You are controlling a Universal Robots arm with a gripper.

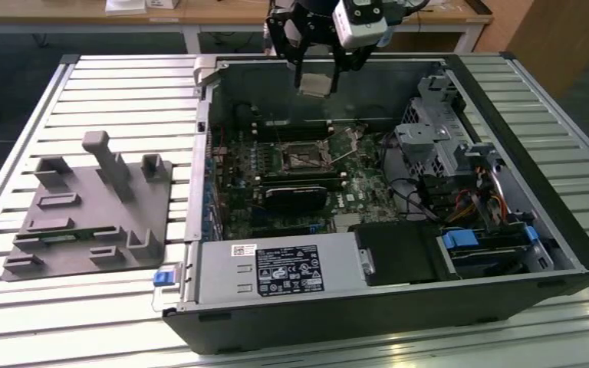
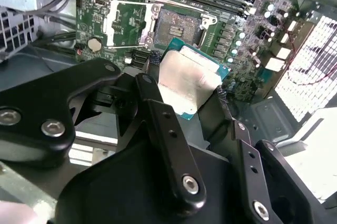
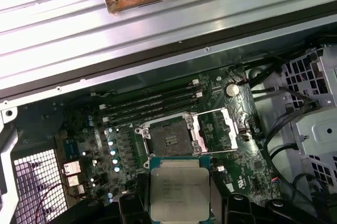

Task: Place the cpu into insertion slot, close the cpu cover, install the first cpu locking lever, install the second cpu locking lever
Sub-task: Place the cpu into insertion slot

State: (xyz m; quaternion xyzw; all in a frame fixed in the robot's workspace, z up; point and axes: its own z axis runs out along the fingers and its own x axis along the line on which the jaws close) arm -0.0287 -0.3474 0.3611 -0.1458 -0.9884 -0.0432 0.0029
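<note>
Currently: gripper [image 1: 315, 79] clamped on the cpu [image 2: 190, 79], above the open computer case [image 1: 376, 326].
Jaws pinch the chip by opposite edges, pale face showing in both wrist views. It hangs clear of the insertion slot [image 3: 169, 140], which lies bare; cpu cover [image 3: 218, 129] swung open beside it.

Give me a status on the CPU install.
Done: the cpu is picked up. In hand: the gripper grips it by its edges above the motherboard, short of the insertion slot, which is empty. Left: seating it, closing the cpu cover, which lies flipped open beside the slot, and both locking steps.
</note>
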